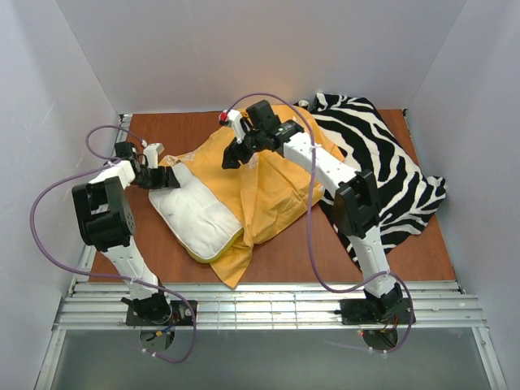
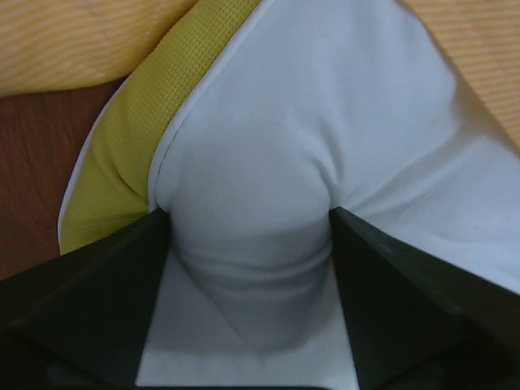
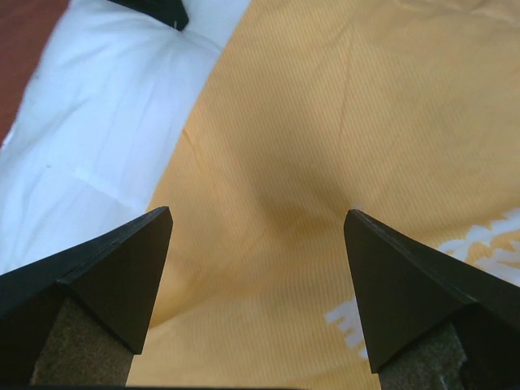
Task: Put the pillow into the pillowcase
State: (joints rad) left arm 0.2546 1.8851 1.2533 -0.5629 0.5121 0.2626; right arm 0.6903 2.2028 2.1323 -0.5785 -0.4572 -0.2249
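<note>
so, top view: pillow lies left of centre, touching the orange pillowcase spread mid-frame.
left wrist: my left claw is closing on a soft white pillow fold, centre frame.
right wrist: my right claw is spread above pillowcase cloth, grasping nothing.
handling: light, squashy, limp; i'd pinch the case's mouth hem.
</note>
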